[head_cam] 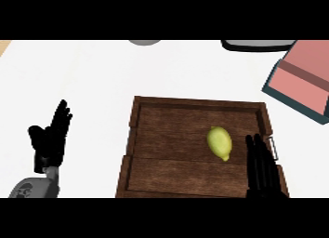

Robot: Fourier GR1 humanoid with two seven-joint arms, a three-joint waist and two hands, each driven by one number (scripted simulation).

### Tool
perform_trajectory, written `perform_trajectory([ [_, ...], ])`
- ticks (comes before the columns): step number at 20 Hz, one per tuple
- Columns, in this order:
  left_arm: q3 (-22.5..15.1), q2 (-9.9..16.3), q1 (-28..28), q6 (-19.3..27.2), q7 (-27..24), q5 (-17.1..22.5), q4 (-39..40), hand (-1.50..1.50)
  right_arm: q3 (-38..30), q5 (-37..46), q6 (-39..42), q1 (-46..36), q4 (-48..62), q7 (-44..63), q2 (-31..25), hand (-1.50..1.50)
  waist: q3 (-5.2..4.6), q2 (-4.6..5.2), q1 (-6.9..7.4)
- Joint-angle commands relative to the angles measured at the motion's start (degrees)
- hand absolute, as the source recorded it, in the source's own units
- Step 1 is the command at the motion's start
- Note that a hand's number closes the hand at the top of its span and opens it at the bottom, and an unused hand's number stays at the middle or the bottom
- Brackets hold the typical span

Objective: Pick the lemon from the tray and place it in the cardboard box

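A yellow-green lemon (219,143) lies inside the dark wooden tray (150,148), right of its middle. My right hand (262,167) comes in over the tray's right side with straight fingers, just right of the lemon and a small gap away from it, holding nothing. My left hand (52,137) rests open on the white counter left of the tray, fingers up. The box (301,81), pinkish inside with dark teal walls, stands tilted at the upper right, partly cut by the view's edge.
A dark-rimmed object (256,44) and a small grey round thing (145,42) sit at the counter's far edge. A metal handle (273,148) sticks out from the tray's right wall. White counter (78,74) stretches between tray and far edge.
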Motion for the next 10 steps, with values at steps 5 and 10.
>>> perform_trajectory([
  [5,1.7,-0.5,-1.2,-0.6,3.6,-2.0,-1.5,0.00,-2.1,-3.8,1.3,-9.0,5.7,6.0,0.5,-1.50,0.02,0.03,0.14],
  [10,2.1,-2.8,-0.1,-2.3,-0.2,-3.0,1.4,0.00,-5.4,-5.1,1.3,-8.9,5.6,5.3,-1.4,-1.50,0.00,0.03,0.00],
])
